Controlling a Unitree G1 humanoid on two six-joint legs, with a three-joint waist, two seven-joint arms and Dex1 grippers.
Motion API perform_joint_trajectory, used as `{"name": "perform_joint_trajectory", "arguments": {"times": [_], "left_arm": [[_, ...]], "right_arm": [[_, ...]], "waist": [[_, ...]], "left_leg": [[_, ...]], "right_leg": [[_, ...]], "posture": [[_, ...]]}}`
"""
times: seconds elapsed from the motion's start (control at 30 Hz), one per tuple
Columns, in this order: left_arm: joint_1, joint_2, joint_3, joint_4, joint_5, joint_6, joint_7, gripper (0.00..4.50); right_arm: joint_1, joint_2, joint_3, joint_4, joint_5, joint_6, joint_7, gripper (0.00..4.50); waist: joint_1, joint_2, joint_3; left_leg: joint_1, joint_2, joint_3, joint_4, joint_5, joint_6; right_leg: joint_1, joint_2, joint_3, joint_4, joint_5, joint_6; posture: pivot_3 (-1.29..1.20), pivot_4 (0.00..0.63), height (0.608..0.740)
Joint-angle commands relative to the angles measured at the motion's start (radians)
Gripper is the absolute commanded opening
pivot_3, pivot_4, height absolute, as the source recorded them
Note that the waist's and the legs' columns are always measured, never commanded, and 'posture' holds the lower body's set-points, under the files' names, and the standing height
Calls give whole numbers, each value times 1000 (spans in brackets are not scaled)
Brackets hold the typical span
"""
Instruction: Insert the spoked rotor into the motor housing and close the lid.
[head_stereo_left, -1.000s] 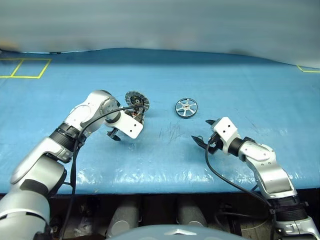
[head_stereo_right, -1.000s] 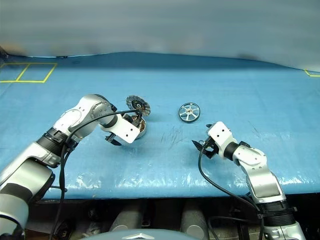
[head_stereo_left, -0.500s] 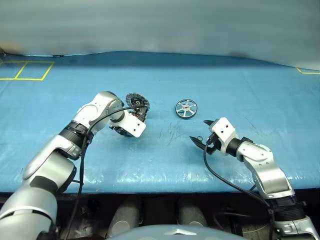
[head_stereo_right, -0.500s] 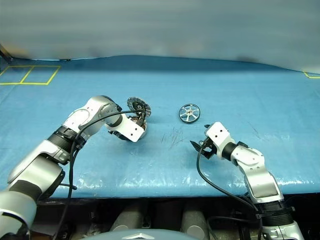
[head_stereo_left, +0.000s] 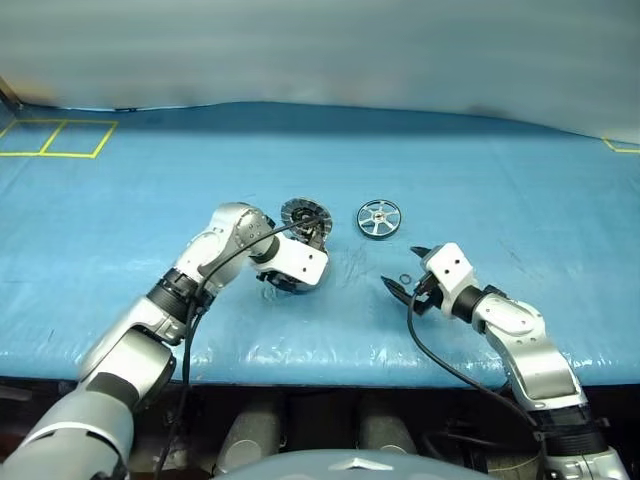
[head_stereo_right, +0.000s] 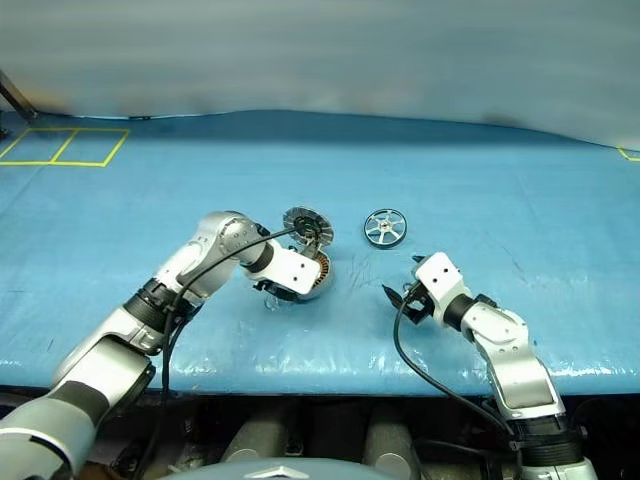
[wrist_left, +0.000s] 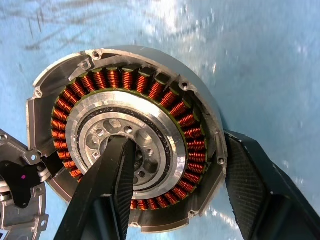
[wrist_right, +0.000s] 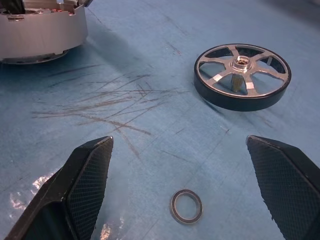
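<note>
The left gripper (wrist_left: 175, 190) grasps the motor housing (wrist_left: 125, 135) just left of frame centre: one finger (wrist_left: 107, 195) sits inside its central hub, the other outside the wall. The lid (head_stereo_left: 305, 217) stands tilted up just behind it. The right gripper (wrist_right: 182, 190), right of centre, is spread wide and empty over a small ring (wrist_right: 186, 206) on the blue table (head_stereo_left: 480, 180). The spoked rotor (head_stereo_left: 378, 217) lies flat between them, toward the upper centre, apart from both.
</note>
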Motion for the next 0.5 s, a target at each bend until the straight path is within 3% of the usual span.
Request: {"name": "perform_joint_trajectory", "arguments": {"times": [0.03, 0.2, 0.5], "left_arm": [[7, -13, -20, -91, -25, 122, -53, 2212], [-19, -53, -48, -78, -35, 224, -49, 2212], [-86, -118, -86, 59, -29, 199, 38, 2212]], "right_arm": [[33, 24, -16, -65, 7, -38, -32, 4500], [97, 41, -31, -97, 9, -44, -57, 4500], [148, 44, -57, -129, 2, -44, -95, 4500]], "waist": [[-2, 0, 0], [-4, 0, 0], [1, -1, 1]], "left_leg": [[-1, 0, 0, 0, 0, 0], [-2, 0, -1, 0, 0, 0], [-1, 0, 0, 1, 1, 0]], "right_leg": [[0, 0, 0, 0, 0, 0], [-2, 1, 0, 0, 0, 0], [-2, 1, 0, 0, -1, -1]], "posture": [[0, 150, 740], [0, 150, 740], [0, 150, 740]]}}
